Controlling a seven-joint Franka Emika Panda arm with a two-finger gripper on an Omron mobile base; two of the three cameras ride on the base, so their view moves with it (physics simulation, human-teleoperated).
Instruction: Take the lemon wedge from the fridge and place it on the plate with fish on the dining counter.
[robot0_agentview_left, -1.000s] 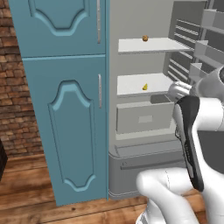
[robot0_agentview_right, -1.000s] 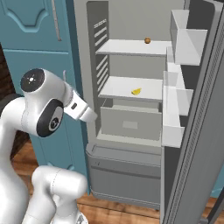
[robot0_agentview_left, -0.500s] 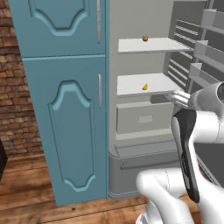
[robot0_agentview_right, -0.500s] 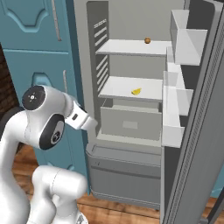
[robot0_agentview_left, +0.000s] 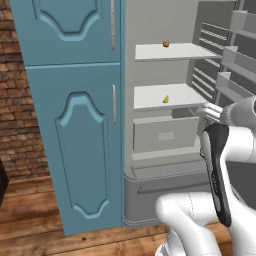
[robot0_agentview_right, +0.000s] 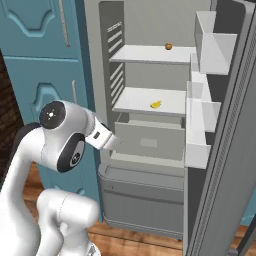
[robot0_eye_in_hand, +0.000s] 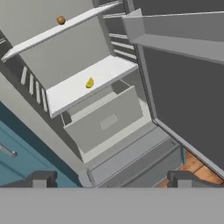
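Note:
The fridge (robot0_agentview_left: 165, 172) (robot0_agentview_right: 145, 192) stands open, its white shelves showing. On its middle shelf lies the lemon wedge (robot0_agentview_left: 165, 99) (robot0_agentview_right: 156, 104) (robot0_eye_in_hand: 89, 82), small and yellow, near the shelf's front. My gripper (robot0_eye_in_hand: 111, 179) is open and holds nothing. It hangs in front of the fridge, below the wedge's shelf and well short of it, with dark fingertips (robot0_eye_in_hand: 43, 178) wide apart. My white hand (robot0_agentview_left: 212, 112) (robot0_agentview_right: 105, 140) points toward the drawer. The plate with fish and the dining counter are out of view.
A small brown round thing (robot0_agentview_left: 166, 43) (robot0_agentview_right: 169, 46) (robot0_eye_in_hand: 61, 20) sits on the upper shelf. A grey drawer (robot0_agentview_left: 165, 135) juts out under the middle shelf. The open door with bins (robot0_agentview_right: 210, 115) stands at the right, tall teal cabinets (robot0_agentview_left: 75, 150) at the left.
My arm has sunk a little and the hand has dropped slightly in front of the fridge. The jaws stay wide and the lemon wedge has not moved.

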